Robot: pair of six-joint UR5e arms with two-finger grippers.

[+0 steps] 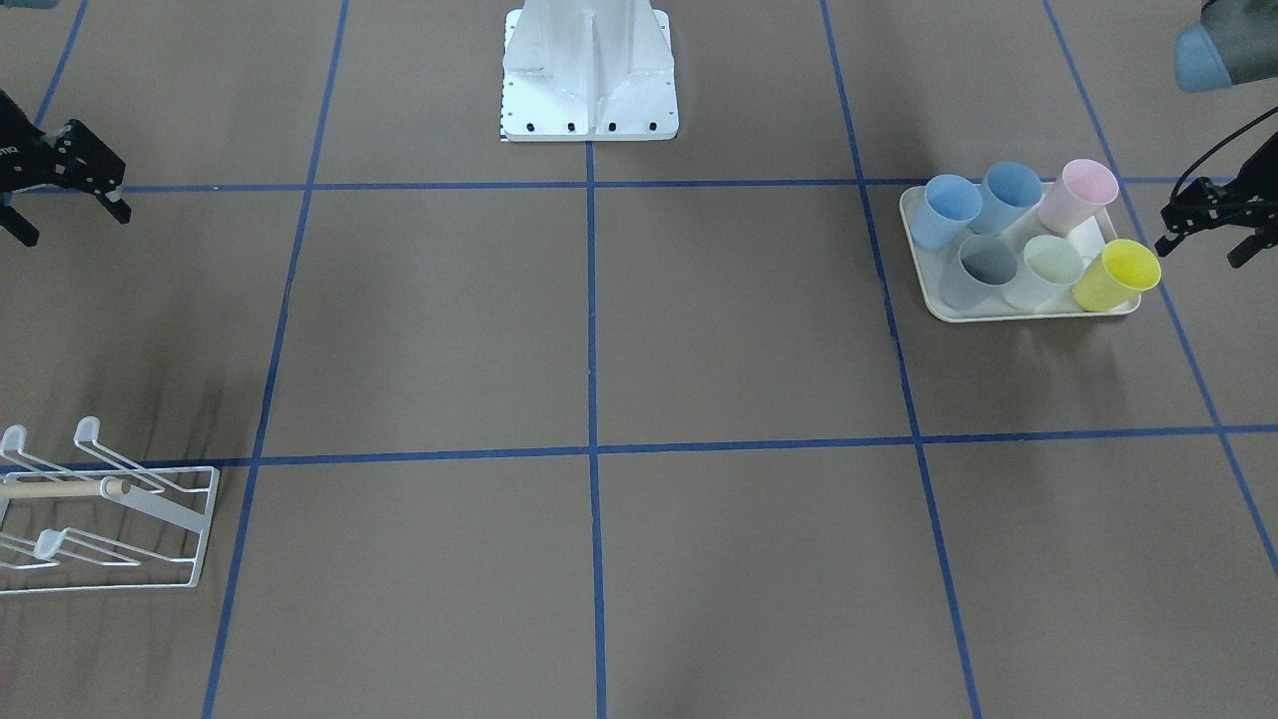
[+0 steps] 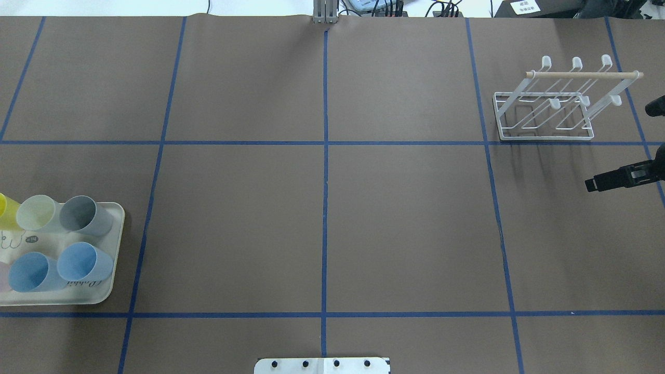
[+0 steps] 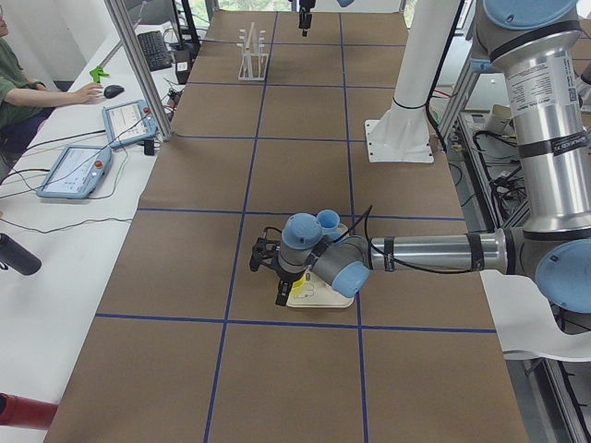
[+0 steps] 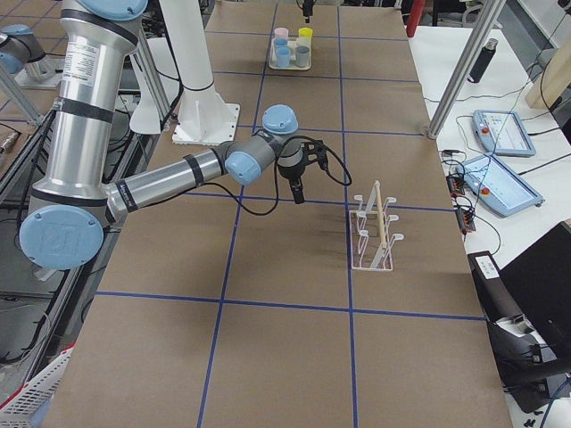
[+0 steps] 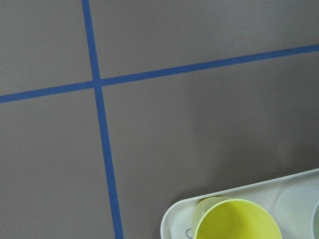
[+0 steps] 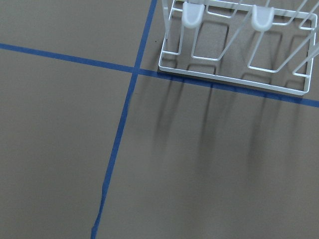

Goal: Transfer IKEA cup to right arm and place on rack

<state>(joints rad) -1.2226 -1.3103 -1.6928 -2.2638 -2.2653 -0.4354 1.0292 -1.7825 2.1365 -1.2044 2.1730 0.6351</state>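
Several pastel cups stand on a cream tray (image 1: 998, 314): two blue, a pink, a grey, a pale green and a yellow cup (image 1: 1118, 275). My left gripper (image 1: 1201, 252) hovers just beside the tray on the yellow cup's side, open and empty. The left wrist view shows the yellow cup (image 5: 237, 221) and the tray's corner (image 5: 169, 219) at its bottom edge. The white wire rack (image 2: 545, 117) with a wooden dowel stands empty at the table's other end. My right gripper (image 1: 72, 225) hangs open and empty near the rack (image 6: 239, 50).
The robot's white base (image 1: 589, 70) stands at the middle of the near table edge. Blue tape lines divide the brown table into squares. An operator, tablets and cables sit along the left side of the table in the left view.
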